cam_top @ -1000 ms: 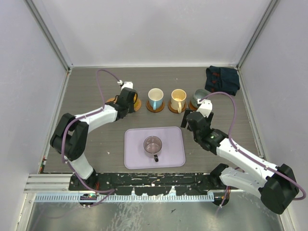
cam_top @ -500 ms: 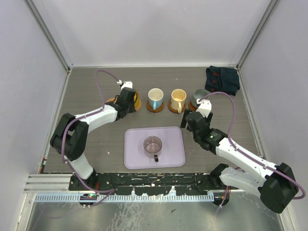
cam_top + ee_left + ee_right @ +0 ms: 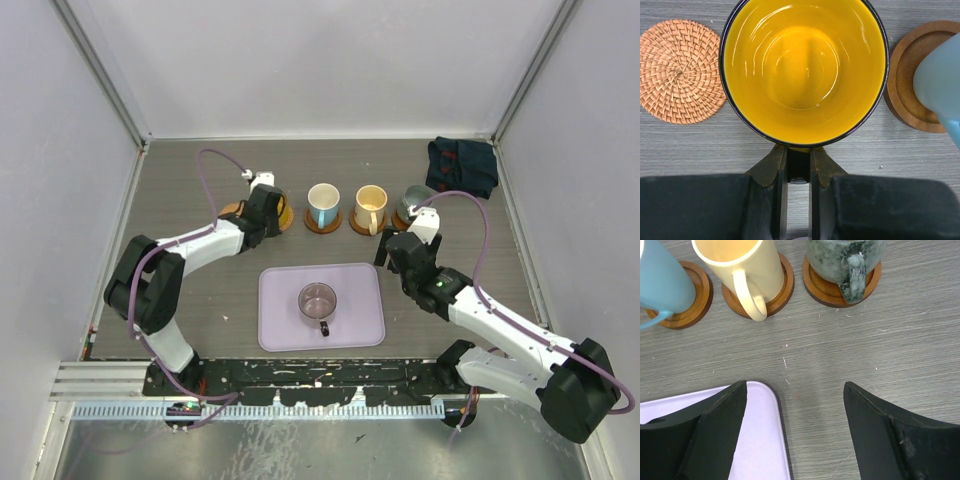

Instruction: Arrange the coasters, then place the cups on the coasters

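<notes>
My left gripper point(image 3: 798, 151) is shut on the dark handle of the orange-yellow cup point(image 3: 805, 70), which stands upright at the left end of the row point(image 3: 274, 208); a brown coaster rim point(image 3: 286, 217) shows beneath it. A woven coaster point(image 3: 680, 70) lies bare just left of it. The white and blue cup point(image 3: 322, 203), the cream-yellow cup point(image 3: 740, 262) and the grey-green cup point(image 3: 845, 260) each sit on a wooden coaster point(image 3: 840, 290). A purplish glass cup point(image 3: 318, 300) stands on the lilac tray point(image 3: 365, 330). My right gripper point(image 3: 794, 386) hangs open over the table by the tray's corner.
A dark folded cloth point(image 3: 462, 165) lies at the back right corner. The enclosure's walls close in the table on the left, back and right. The tray's corner point(image 3: 762, 440) lies under my right gripper's left finger.
</notes>
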You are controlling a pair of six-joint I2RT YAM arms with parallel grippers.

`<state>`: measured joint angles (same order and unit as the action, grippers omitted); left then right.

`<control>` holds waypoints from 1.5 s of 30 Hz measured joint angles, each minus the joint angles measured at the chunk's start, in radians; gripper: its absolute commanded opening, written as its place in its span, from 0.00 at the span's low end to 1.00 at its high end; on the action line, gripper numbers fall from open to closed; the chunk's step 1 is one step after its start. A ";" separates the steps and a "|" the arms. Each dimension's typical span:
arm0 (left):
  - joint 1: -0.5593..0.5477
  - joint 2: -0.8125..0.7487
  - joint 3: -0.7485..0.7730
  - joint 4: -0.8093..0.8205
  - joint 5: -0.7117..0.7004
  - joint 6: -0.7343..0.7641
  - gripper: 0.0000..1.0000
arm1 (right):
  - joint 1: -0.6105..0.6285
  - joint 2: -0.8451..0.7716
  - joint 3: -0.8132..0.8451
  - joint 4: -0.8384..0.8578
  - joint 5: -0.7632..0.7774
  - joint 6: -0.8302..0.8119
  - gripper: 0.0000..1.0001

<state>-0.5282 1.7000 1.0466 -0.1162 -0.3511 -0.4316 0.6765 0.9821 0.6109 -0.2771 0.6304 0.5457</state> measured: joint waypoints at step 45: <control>0.000 -0.193 -0.074 0.028 0.001 -0.005 0.67 | 0.000 0.034 0.000 0.016 -0.023 0.003 0.82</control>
<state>-0.5282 1.5074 0.9726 -0.0879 -0.3500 -0.4370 0.6765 1.0157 0.6109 -0.2615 0.6071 0.5484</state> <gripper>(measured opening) 0.653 0.823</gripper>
